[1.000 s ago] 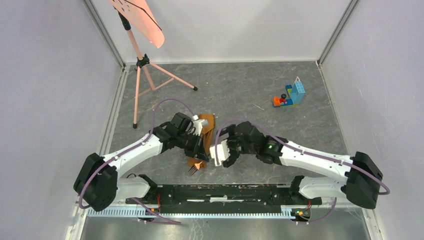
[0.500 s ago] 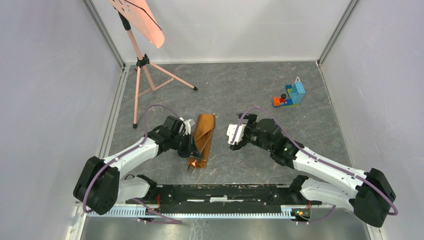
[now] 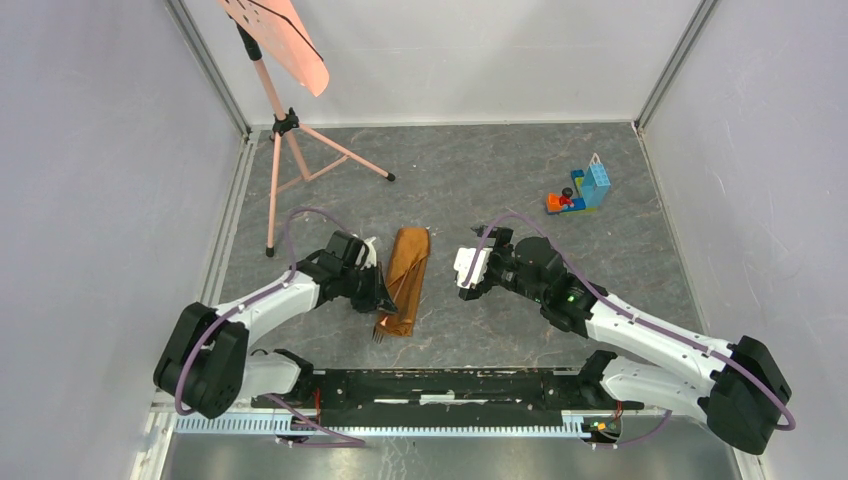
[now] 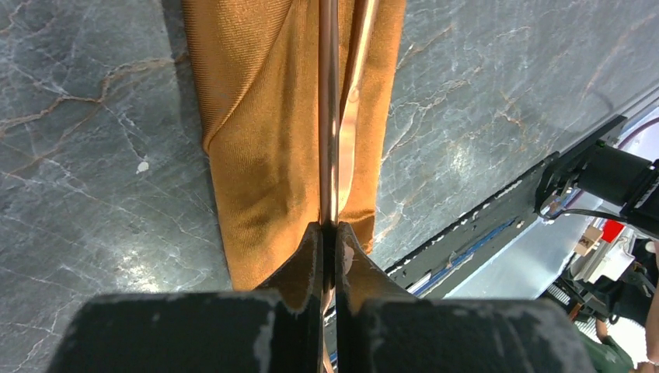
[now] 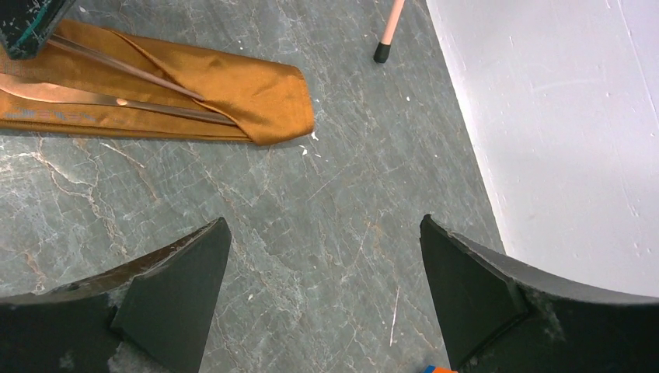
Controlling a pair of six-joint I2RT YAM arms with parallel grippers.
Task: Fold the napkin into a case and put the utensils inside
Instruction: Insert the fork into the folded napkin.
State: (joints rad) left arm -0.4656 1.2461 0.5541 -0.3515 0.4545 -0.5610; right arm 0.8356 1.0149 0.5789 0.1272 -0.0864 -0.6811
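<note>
Napkin [image 3: 408,265] lies mid bench [image 3: 520,170], folded into a long narrow case. Long axis runs approx 12-to-6, far end tipped slightly toward 1. Fork [image 3: 383,338] tines poke out at its 6 o'clock end. L pincer [image 4: 329,229] sits at the case's 7 o'clock edge, tips together, clamped on the fork handle, which runs lengthwise on the cloth beside the knife. R pincer [image 5: 322,221] is at 3 o'clock, well apart from napkin, jaws wide apart, nothing between. Toy bricks [image 3: 580,192] at 2; tripod stand [image 3: 285,150] at 11.
</note>
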